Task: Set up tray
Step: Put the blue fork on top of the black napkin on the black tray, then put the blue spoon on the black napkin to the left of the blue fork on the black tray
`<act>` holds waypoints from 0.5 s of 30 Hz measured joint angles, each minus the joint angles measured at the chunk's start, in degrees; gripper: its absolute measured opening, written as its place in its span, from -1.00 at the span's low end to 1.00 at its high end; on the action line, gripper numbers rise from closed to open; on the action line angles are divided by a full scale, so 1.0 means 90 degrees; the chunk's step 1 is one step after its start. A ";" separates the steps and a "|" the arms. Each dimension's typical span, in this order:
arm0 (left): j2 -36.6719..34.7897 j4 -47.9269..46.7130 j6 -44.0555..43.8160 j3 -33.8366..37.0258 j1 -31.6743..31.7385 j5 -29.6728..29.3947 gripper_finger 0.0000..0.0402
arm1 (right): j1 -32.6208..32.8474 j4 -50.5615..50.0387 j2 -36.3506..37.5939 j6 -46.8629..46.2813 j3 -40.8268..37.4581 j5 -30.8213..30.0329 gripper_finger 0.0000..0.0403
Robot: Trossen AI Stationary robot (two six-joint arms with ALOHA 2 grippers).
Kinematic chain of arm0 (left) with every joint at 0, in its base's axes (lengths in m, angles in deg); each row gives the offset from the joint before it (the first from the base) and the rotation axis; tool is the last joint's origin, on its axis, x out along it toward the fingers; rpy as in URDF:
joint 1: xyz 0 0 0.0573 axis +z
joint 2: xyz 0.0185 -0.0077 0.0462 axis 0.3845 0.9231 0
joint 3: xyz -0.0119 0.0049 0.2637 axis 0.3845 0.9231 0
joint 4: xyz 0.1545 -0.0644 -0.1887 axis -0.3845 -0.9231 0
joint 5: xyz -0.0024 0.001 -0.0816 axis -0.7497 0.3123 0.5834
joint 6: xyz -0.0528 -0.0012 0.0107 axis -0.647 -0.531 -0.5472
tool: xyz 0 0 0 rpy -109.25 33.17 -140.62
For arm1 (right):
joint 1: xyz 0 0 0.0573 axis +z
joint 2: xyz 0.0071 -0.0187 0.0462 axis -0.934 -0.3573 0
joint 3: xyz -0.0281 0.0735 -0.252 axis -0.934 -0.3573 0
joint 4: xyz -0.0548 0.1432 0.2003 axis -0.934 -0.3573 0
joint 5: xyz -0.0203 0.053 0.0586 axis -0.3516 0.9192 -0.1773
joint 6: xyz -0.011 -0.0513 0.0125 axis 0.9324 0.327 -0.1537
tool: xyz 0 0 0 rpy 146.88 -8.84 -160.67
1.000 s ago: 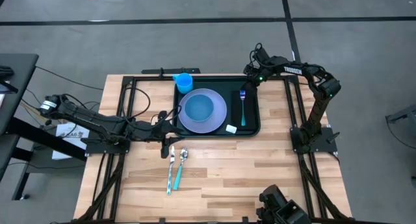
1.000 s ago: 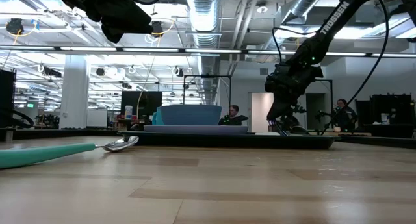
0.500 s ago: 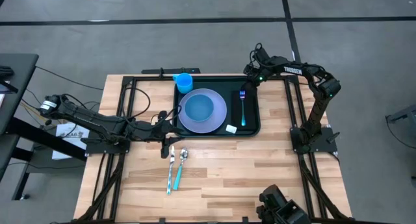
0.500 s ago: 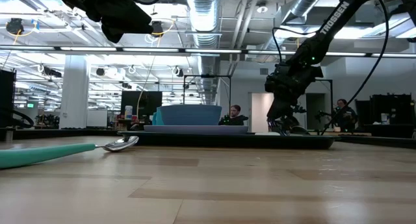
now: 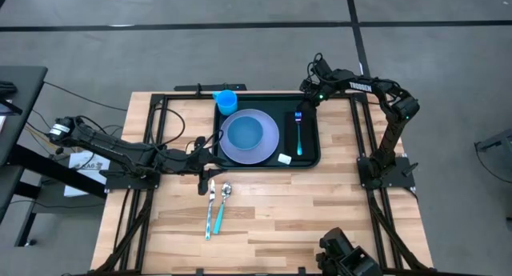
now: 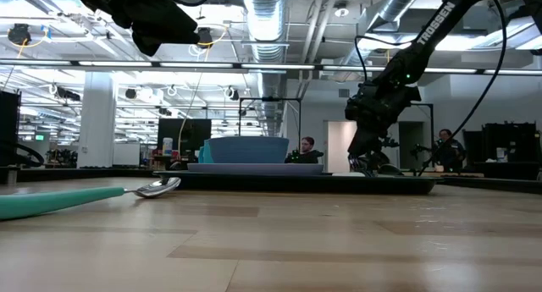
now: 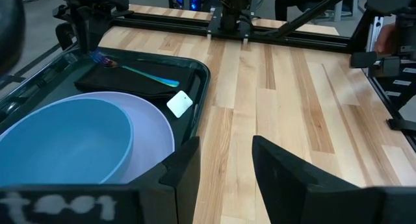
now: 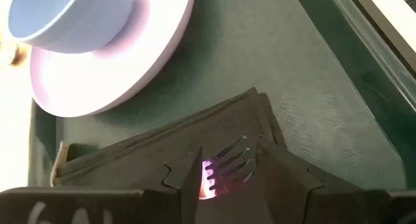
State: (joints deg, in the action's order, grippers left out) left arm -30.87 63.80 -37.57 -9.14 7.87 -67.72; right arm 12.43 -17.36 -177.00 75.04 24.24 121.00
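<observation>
- The right gripper (image 5: 302,108) hangs just above the far end of the fork (image 5: 298,132), over the tines; in the right wrist view its two dark fingers (image 8: 286,172) stand spread with the tines between them, not closed on the metal.
- The fork (teal handle, silver tines) lies on a small black napkin (image 5: 294,138) in the right part of the tray, handle toward the near edge.
- A small white card (image 5: 284,158) lies on the tray floor just beside the napkin's near corner.
- The left gripper (image 5: 210,158) hangs well up at the tray's near left corner; in the left wrist view its fingers (image 7: 286,165) are parted, with bare wood between them and one finger in front of the tray's rim.
- The tray (image 5: 310,160) lies on the far middle of the wooden table (image 5: 320,220), dark green-black with a raised rim.
- On it, left of the napkin, sits a lavender plate (image 5: 270,144) with a light blue bowl (image 5: 243,134) resting in it.
- A blue cup (image 5: 226,101) stands at the tray's far left corner, just beside the plate.
- On the bare table near the tray's left corner lie a knife (image 5: 211,208) and a spoon (image 5: 222,206), both teal-handled, side by side and close together.
- In the low view, people sit in the room well beyond the table.
</observation>
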 joint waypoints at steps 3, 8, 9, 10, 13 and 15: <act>0.0000 0.0000 -0.0002 0.0000 0.0000 0.0000 -0.36 | 0.0000 0.0000 0.0000 0.0000 0.0000 -0.0138 -0.32; 0.0001 0.0000 -0.0002 0.0000 0.0000 0.0000 -0.36 | 0.0000 0.0001 0.0000 0.0034 0.0001 -0.0148 -0.31; 0.0002 0.0000 -0.0002 0.0000 0.0000 0.0000 -0.36 | 0.0000 0.0002 0.0000 0.0049 0.0000 -0.0150 -0.31; 0.0001 -0.0001 -0.0002 0.0000 -0.0001 0.0000 -0.36 | 0.0000 0.0008 0.0000 0.0051 0.0000 -0.0150 -0.31; 0.0000 0.0000 -0.0002 0.0000 0.0000 0.0000 -0.36 | 0.0001 0.0065 0.0000 0.0053 0.0001 -0.0153 -0.32; 0.0000 0.0000 -0.0002 0.0000 -0.0002 0.0000 -0.36 | 0.0000 0.0120 0.0000 0.0051 0.0002 -0.0160 -0.32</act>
State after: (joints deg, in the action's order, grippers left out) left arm -30.87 63.80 -37.59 -9.14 7.85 -67.72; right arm 12.43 -16.28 -177.00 75.50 24.26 119.56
